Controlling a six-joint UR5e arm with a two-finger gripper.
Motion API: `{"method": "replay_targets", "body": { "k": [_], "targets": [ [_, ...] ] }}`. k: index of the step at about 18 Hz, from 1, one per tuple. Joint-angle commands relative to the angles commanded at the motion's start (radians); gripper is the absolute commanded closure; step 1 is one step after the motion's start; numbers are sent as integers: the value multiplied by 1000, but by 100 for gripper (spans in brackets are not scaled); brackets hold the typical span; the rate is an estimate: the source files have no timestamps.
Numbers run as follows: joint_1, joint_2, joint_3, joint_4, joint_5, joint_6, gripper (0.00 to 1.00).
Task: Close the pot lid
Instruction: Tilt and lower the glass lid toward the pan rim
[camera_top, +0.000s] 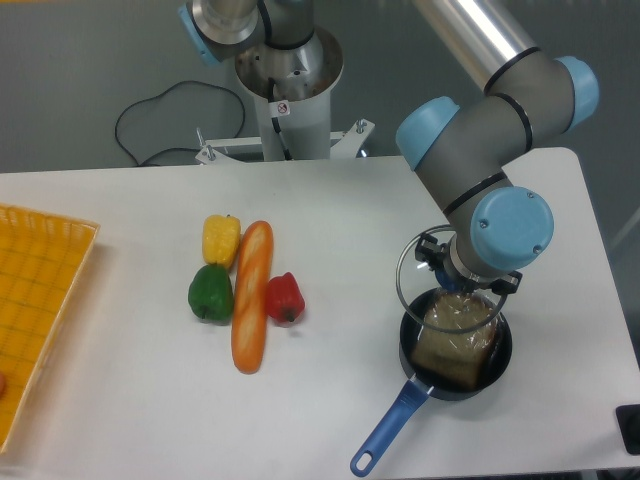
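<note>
Hovering over pot (455, 352), tool (462, 291) carries pot lid (420, 262); clamped on its knob, lid tilted, above rim.

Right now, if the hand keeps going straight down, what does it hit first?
Probably the pot just below: the pot lid the hand carries would meet its rim or the wrapped brown block inside. Depth is unclear from this one view.

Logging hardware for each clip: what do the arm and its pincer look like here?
The arm has grey cylindrical joint housings with light blue round end caps and a shiny silver tube link running up out of frame. Its base column is silver-white with a small round red-and-white sticker. The pincer is mostly hidden under the wrist; only small black parts show. A black cable loops behind the table.
</note>
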Motion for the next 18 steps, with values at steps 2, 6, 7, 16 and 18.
{"method": "replay_targets", "body": {
  "k": [2, 6, 7, 16, 18],
  "targets": [
    [0, 5, -3, 2, 2, 2, 55],
    [2, 5, -12, 2, 15, 2, 55],
    [2, 6, -14, 2, 15, 2, 55],
    [9, -8, 46, -93, 17, 0, 55],
    [9, -17, 69, -117, 17, -2, 55]
  ]
}}
